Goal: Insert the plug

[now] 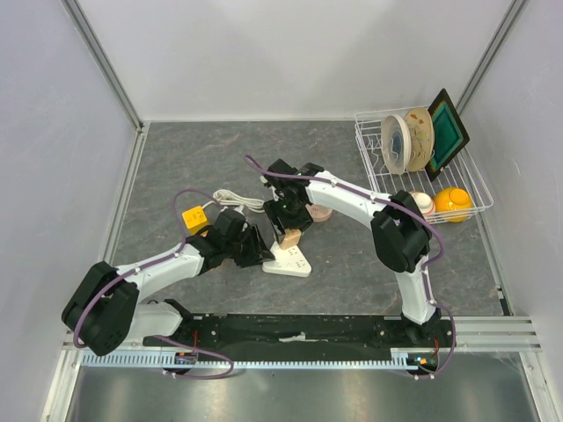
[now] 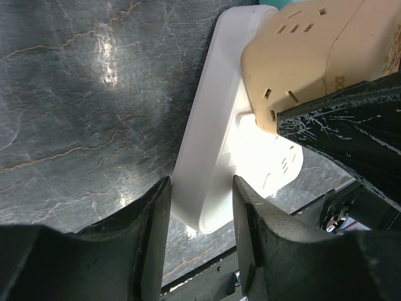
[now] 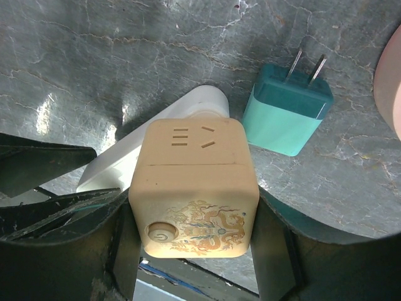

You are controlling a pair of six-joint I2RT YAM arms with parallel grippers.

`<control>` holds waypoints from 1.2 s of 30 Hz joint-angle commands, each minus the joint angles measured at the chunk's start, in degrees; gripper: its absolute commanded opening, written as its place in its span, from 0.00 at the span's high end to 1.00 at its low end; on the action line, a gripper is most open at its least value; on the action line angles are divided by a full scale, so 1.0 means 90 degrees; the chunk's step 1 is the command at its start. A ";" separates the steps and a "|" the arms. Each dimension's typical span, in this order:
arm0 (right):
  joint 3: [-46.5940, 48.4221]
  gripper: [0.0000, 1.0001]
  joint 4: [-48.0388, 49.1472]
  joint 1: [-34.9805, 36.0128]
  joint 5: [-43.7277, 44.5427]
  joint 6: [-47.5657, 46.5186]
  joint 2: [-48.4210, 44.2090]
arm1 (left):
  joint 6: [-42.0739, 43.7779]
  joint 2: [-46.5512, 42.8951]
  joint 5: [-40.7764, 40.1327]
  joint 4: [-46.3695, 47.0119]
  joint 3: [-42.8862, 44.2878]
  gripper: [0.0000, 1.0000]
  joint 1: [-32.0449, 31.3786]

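Observation:
A beige cube plug (image 3: 194, 182) with a dragon print and a round button sits between the fingers of my right gripper (image 3: 194, 251), which is shut on its sides. The cube (image 1: 291, 236) stands on the face of a white power strip (image 1: 290, 261). In the left wrist view the cube (image 2: 307, 50) rests close against the strip (image 2: 210, 144); its prongs are hidden. My left gripper (image 2: 200, 207) straddles the strip's near end, with one finger at its outer side and the other over its socket face. One right finger (image 2: 351, 125) shows dark beside the cube.
A teal charger (image 3: 285, 116) lies with its prongs up just beyond the strip, next to a pink object (image 3: 391, 81). A yellow cube (image 1: 194, 217) and a white cable (image 1: 237, 200) lie to the left. A wire dish rack (image 1: 475, 189) with plates stands at the back right.

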 commanded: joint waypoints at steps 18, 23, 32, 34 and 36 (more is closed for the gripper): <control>-0.0137 1.00 -0.0814 0.0458 0.1191 -0.0163 0.1579 | -0.0160 -0.0132 -0.0412 -0.0363 -0.0213 0.53 -0.0086; 0.0031 0.97 -0.0844 0.0487 0.1210 -0.0105 0.1727 | -0.0150 -0.0181 -0.0402 -0.0421 -0.0232 0.53 -0.0086; 0.0021 0.54 -0.0502 0.0497 0.1210 0.0178 0.0438 | -0.0111 -0.0181 -0.0490 -0.0509 -0.0145 0.54 -0.0086; 0.0070 0.47 -0.0424 0.0497 0.1239 0.0237 0.0243 | -0.0111 -0.0162 -0.0500 -0.0528 -0.0125 0.54 -0.0086; 0.0080 0.40 -0.0327 0.0487 0.1356 0.0315 0.0135 | -0.0101 -0.0171 -0.0500 -0.0568 -0.0106 0.54 -0.0086</control>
